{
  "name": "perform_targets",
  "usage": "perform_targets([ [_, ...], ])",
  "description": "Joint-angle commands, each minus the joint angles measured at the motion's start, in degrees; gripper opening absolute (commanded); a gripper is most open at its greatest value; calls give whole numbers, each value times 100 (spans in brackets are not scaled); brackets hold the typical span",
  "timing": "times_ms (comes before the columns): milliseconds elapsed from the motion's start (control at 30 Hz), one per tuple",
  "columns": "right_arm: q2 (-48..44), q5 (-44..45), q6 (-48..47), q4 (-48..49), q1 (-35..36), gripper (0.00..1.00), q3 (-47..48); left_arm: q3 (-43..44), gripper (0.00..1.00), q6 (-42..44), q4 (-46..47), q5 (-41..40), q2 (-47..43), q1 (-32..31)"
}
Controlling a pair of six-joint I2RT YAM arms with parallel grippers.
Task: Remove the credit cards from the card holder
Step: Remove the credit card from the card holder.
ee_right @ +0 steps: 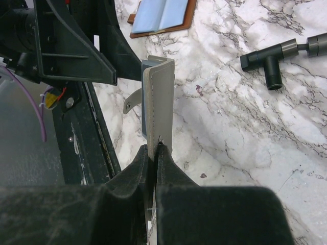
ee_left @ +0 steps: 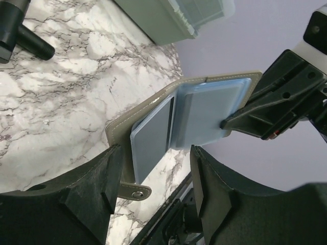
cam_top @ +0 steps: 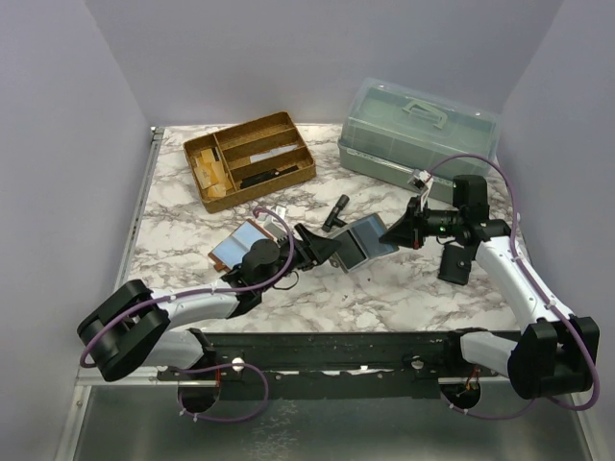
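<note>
A beige card holder (cam_top: 366, 240) is held up open over the middle of the table. My right gripper (ee_right: 154, 148) is shut on its far edge, its black fingers (ee_left: 255, 115) showing at the holder's right side. Light-blue pockets line the holder's (ee_left: 148, 104) inside. A light-blue credit card (ee_left: 152, 135) sticks partway out of the left half, towards my left gripper (ee_left: 154, 155). That gripper is open, and the card's lower end sits between its fingertips (ee_left: 113, 168) without touching either. From above, the left gripper (cam_top: 327, 246) is right beside the holder.
A second, brown holder (cam_top: 238, 245) lies open on the marble table, behind the left arm. A wooden tray (cam_top: 250, 158) stands at the back left and a grey-green toolbox (cam_top: 418, 130) at the back right. A black T-shaped part (cam_top: 336, 209) lies behind the holder.
</note>
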Motion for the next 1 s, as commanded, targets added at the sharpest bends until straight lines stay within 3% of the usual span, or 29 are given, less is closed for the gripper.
perform_targets([
  [0,29,-244,57,160,-42,0,-46,276,61,-21,-551,-152,42,16],
  [367,79,-170,49,151,-42,0,-45,372,50,-44,-551,100,-2,19],
  [967,201,42,31,157,-42,0,-49,286,49,-194,-595,129,-228,-21],
])
